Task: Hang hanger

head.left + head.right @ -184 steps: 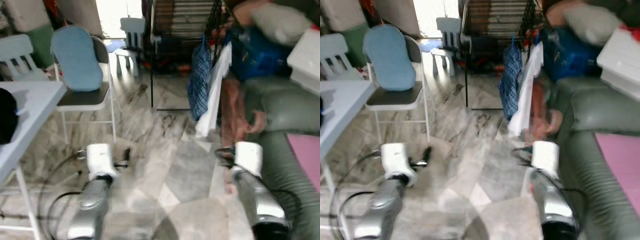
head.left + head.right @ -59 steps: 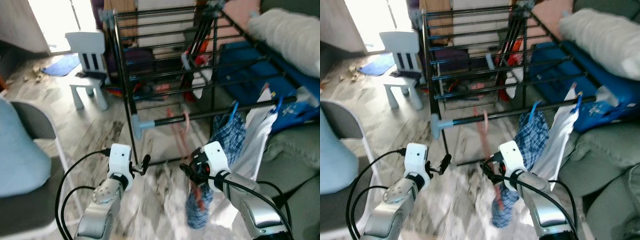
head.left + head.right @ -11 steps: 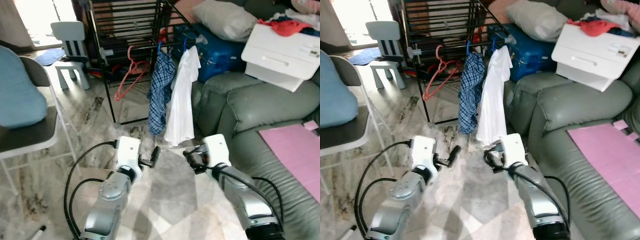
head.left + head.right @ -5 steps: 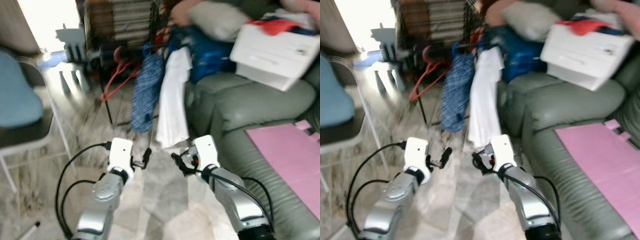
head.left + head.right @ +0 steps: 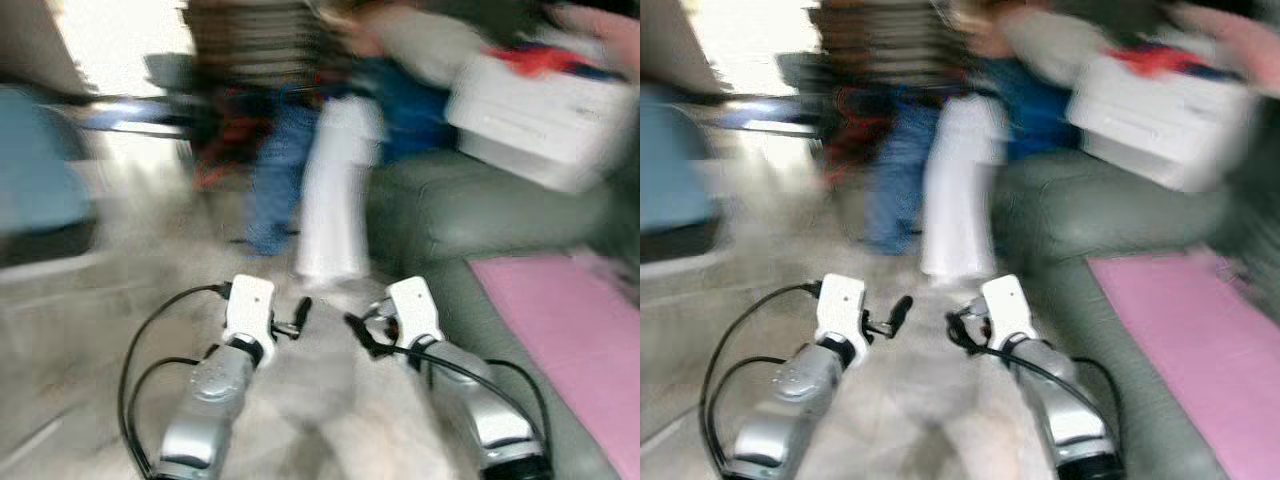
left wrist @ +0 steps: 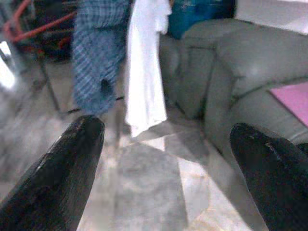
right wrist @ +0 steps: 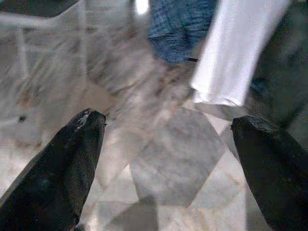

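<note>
Marble floor, blurred, between splayed claws

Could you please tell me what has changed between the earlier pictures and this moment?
About five seconds ago the right gripper held a red hanger at the drying rack; it is now open and holds nothing, and the hanger hangs on the rack. The camera has backed away and is swinging, blurring the head views. The left gripper stayed open, and the plaid garment and white shirt still hang there.

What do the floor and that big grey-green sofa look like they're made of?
The floor looks like polished marble or marble-look tile: grey and white veined slabs with a faint sheen. The sofa looks like leather or faux leather: smooth, padded, with soft highlights and creases.
</note>
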`<state>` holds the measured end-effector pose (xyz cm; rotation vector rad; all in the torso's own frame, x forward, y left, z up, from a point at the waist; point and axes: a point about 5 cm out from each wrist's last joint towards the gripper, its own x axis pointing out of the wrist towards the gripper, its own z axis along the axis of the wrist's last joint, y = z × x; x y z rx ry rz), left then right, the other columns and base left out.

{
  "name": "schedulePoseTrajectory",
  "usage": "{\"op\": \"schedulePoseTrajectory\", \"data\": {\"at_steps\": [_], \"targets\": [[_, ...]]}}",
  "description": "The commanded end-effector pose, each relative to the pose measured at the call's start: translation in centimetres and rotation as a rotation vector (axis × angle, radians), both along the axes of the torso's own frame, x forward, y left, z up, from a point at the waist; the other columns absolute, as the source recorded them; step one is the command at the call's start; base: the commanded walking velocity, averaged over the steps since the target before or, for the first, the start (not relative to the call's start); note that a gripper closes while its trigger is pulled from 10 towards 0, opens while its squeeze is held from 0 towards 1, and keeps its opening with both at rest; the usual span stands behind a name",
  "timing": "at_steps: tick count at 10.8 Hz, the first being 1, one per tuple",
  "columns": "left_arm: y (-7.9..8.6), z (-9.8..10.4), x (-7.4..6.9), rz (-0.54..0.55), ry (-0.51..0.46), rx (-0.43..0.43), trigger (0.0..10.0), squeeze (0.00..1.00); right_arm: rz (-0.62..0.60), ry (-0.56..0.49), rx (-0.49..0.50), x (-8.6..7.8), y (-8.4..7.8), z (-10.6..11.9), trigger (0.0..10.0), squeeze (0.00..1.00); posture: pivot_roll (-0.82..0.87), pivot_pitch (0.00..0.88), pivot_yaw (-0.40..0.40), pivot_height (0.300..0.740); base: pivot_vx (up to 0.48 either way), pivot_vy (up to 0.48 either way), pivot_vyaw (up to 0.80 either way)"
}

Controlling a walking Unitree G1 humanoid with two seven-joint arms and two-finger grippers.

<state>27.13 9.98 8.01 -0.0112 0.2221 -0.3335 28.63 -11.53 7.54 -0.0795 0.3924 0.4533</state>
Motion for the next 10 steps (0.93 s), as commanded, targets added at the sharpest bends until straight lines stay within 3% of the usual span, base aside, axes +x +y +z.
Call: {"op": "schedulePoseTrajectory", "data": {"at_steps": [1,7,9,10], "targets": [[0.2,0.1,0.3,0.007,-0.005,0.018,10.0,0.0,0.012,-0.013,0.003,0.0,0.3,0.3,10.0,0.0,-0.09,0.0,0.037,0.74,0.0,0.0,0.8],[0.4,0.2,0.5,0.034,-0.02,0.009,10.0,0.0,0.044,-0.015,0.0,-0.2,0.7,0.2,10.0,0.0,-0.09,0.0,0.04,0.74,0.0,0.0,0.8],[1.2,0.3,0.6,0.114,-0.038,0.0,10.0,0.0,0.019,-0.057,0.005,-0.2,0.4,0.5,10.0,0.0,-0.08,0.0,0.032,0.74,0.0,0.0,0.8],[2.6,0.0,0.4,0.2,-0.053,0.035,10.0,0.0,-0.019,-0.088,0.037,0.0,0.1,0.9,10.0,0.0,-0.06,0.0,0.026,0.74,0.0,0.0,0.63]]}}
